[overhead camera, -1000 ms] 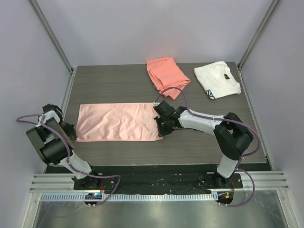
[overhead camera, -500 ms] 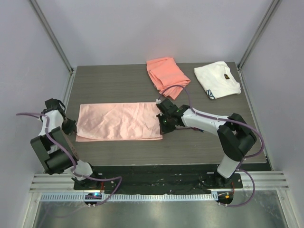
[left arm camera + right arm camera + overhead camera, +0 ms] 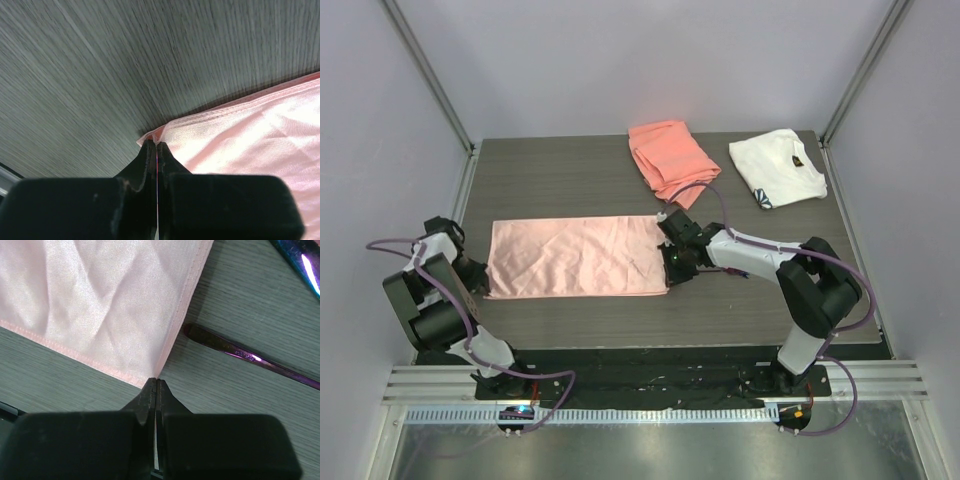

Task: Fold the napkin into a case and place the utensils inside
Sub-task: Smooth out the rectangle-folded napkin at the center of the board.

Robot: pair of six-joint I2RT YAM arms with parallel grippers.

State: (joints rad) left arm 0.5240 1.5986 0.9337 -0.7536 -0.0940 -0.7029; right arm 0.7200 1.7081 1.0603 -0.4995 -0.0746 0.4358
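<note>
Glossy pale-pink napkin (image 3: 576, 258); folded oblong

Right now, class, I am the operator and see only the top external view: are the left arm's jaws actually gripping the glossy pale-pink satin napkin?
Observer: Yes. The left wrist view shows the left jaws shut on a corner of the glossy pale-pink satin napkin.
Operator: And the right arm?
Observer: Its wrist view shows the right jaws shut on another corner.
Operator: I see no utensils.
Observer: They show best in the right wrist view. Two slim metal utensils with a purple iridescent sheen lie on the grey wood-grain table, one beside the napkin's edge, one farther off.
</note>
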